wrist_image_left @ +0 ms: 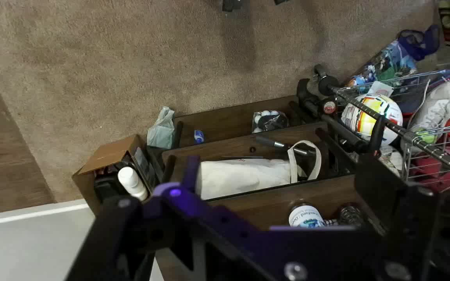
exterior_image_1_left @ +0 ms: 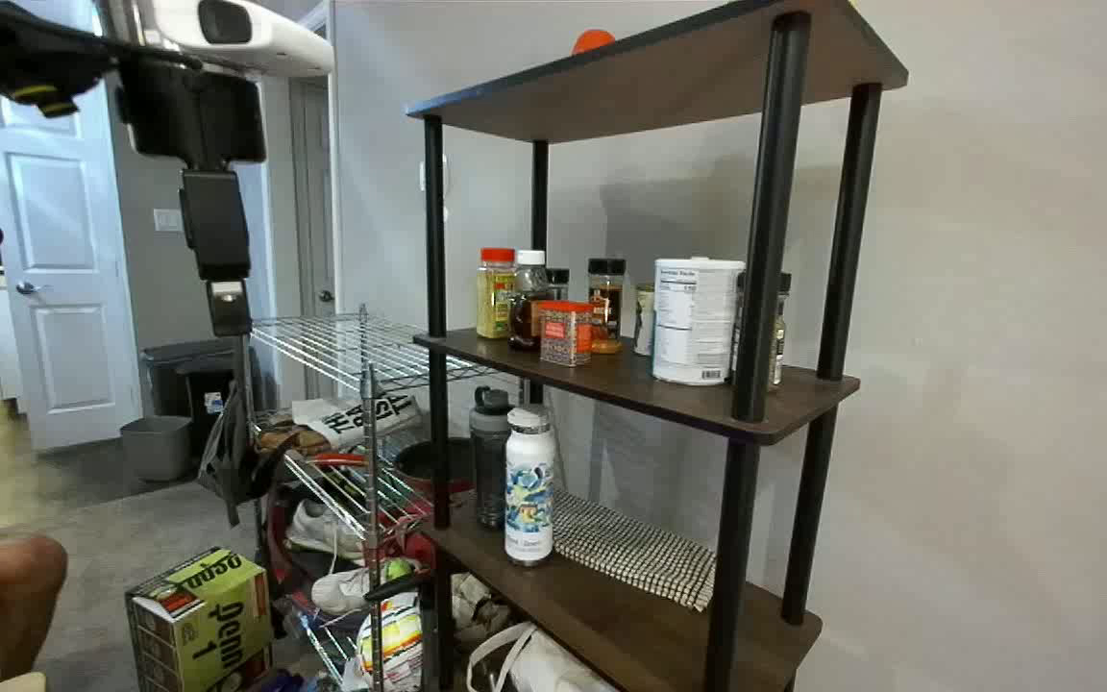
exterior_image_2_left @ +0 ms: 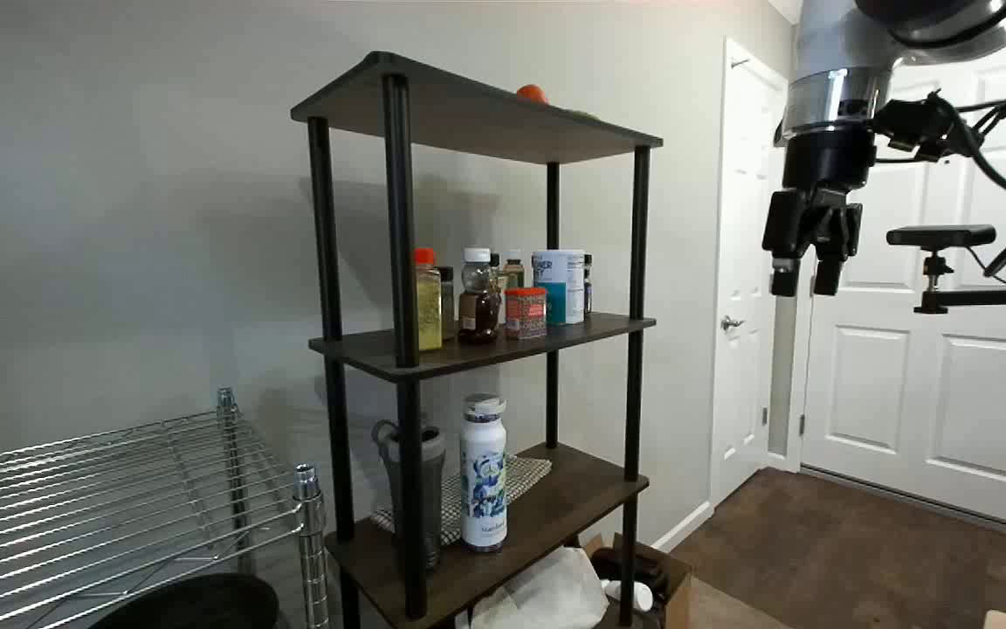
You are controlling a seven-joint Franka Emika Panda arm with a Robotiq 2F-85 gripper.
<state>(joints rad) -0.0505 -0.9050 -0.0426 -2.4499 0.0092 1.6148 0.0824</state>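
Note:
My gripper (exterior_image_2_left: 806,278) is open and empty, pointing down in the air beside the dark shelf unit. In an exterior view the gripper (exterior_image_1_left: 230,308) shows side-on. In the wrist view its fingers (wrist_image_left: 285,156) stand wide apart. The shelf's middle board (exterior_image_1_left: 611,380) holds a white canister (exterior_image_1_left: 693,322), an orange-lidded tin (exterior_image_1_left: 565,333), a brown syrup bottle (exterior_image_2_left: 478,297), a red-capped yellow jar (exterior_image_1_left: 496,293) and several spice jars. The lower board (exterior_image_2_left: 555,507) holds a white patterned bottle (exterior_image_2_left: 484,476), a dark grey bottle (exterior_image_1_left: 490,457) and a checkered cloth (exterior_image_1_left: 630,548).
A wire rack (exterior_image_1_left: 361,336) stands beside the shelf, with shoes and a ball (wrist_image_left: 373,113). A cardboard box (wrist_image_left: 109,156) and a cream bag (wrist_image_left: 244,175) are low down. An orange object (exterior_image_2_left: 532,93) sits on the top board. A camera (exterior_image_2_left: 940,236) on a mount is near the arm.

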